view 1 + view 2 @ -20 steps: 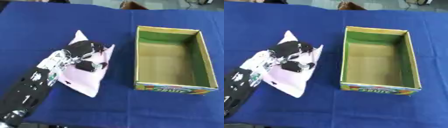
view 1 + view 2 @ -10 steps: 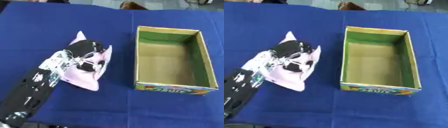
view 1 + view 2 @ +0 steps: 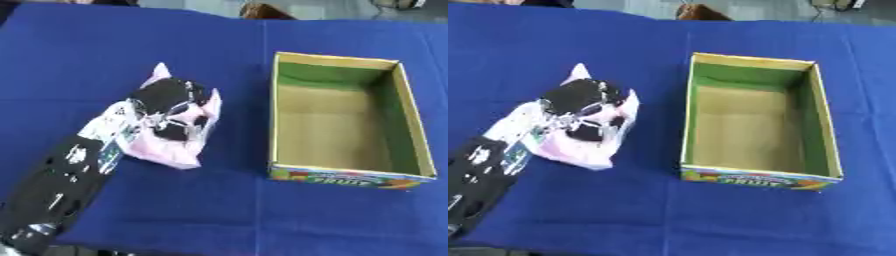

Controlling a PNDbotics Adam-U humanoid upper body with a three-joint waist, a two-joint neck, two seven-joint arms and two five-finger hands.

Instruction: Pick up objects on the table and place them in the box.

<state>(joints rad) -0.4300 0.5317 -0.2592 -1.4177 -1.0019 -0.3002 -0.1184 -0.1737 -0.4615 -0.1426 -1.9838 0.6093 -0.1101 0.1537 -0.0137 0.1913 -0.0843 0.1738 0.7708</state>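
The table wears matt blue cloth; the box is plain cardboard, its front glossily printed. The pink bag looks thin, crinkled plastic; the hand shines black.

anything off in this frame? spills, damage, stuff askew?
Nothing spilled or damaged. The pink bag looks crumpled, bunched up under the left hand, whose fingers curl around it; that fits a grasp. The box sits upright and open to its right, with nothing inside yet. The right hand isn't in view.
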